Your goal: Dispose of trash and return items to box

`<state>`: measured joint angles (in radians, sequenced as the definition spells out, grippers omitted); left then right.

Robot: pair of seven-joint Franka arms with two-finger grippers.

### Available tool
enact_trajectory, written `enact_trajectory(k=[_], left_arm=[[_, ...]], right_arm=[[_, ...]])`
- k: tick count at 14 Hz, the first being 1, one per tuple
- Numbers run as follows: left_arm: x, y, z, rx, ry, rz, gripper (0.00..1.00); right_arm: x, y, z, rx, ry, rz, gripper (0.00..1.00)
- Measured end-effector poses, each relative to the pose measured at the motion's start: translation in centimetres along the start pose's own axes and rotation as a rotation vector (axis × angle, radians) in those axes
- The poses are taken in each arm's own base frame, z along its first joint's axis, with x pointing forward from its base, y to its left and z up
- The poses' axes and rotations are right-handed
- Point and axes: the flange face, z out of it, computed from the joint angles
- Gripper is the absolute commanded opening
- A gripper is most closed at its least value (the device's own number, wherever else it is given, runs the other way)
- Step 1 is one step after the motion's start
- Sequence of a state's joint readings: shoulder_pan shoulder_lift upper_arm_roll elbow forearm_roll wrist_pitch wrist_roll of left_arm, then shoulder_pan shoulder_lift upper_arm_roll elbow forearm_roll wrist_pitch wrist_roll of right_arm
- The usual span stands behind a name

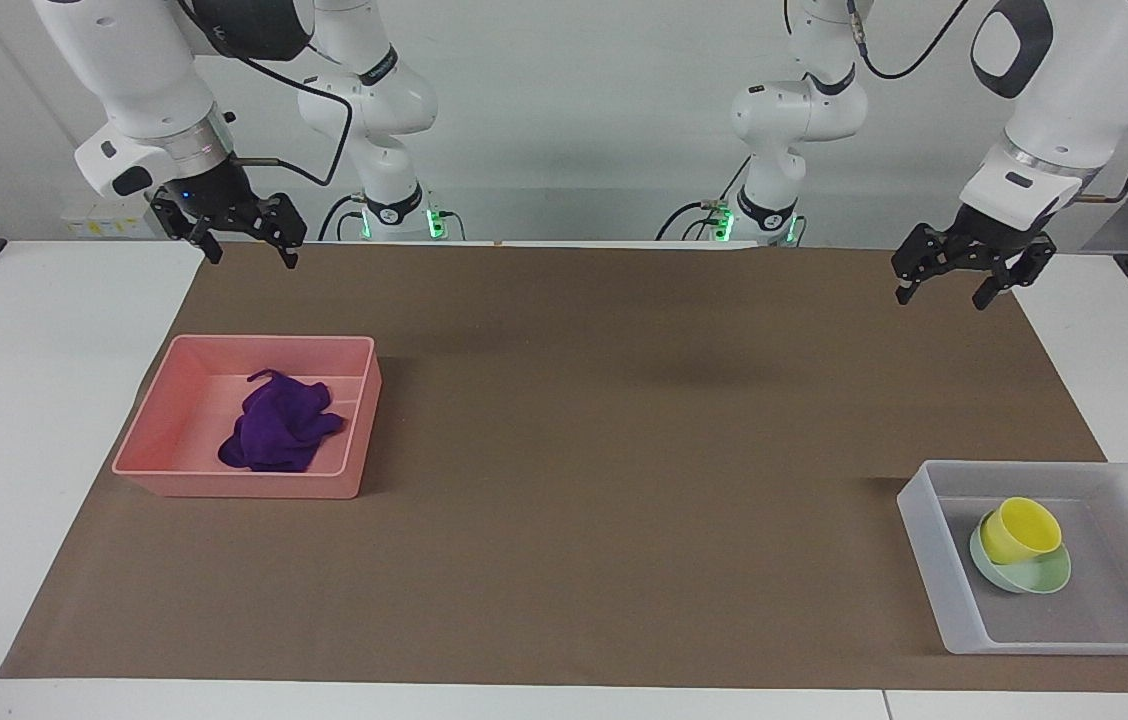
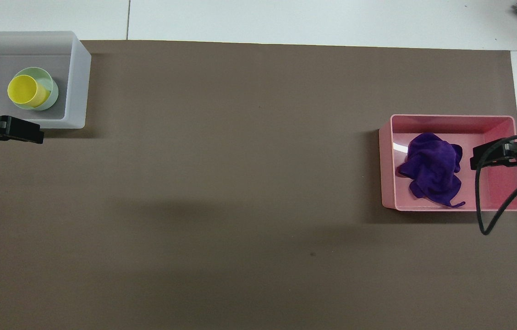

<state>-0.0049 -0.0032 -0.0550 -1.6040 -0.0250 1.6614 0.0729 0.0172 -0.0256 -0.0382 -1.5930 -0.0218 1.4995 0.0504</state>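
Your right gripper hangs wide and empty over the bench's brown mat. The purple cloth lies in the pink bin. The yellow cup sits in the green bowl inside the clear tray. Your left gripper hangs wide, empty.

cloth: soft fabric | box: translucent plastic | mat: matt

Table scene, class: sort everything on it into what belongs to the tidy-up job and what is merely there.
Job:
- purple cloth, in the pink bin
- yellow cup, in the green bowl
- grey box, holding both

Merely there:
- brown mat
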Motion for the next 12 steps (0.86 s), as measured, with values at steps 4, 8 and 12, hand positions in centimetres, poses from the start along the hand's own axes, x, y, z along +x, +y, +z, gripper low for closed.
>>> enact_trajectory(k=[4,8,12], left_arm=[[-0.12,-0.32,0.08,0.002,-0.009,-0.007,1.0],[-0.18,-0.69,0.02,0.017,-0.01,-0.011,1.0],[-0.2,-0.77,0.0,0.021,-0.01,-0.012,1.0]], right_arm=[[-0.03,0.03,-0.04,0.0,0.001,0.0,1.0],[-0.03,0.02,-0.02,0.0,0.0,0.0,1.0],[-0.03,0.02,-0.01,0.0,0.0,0.0,1.0]])
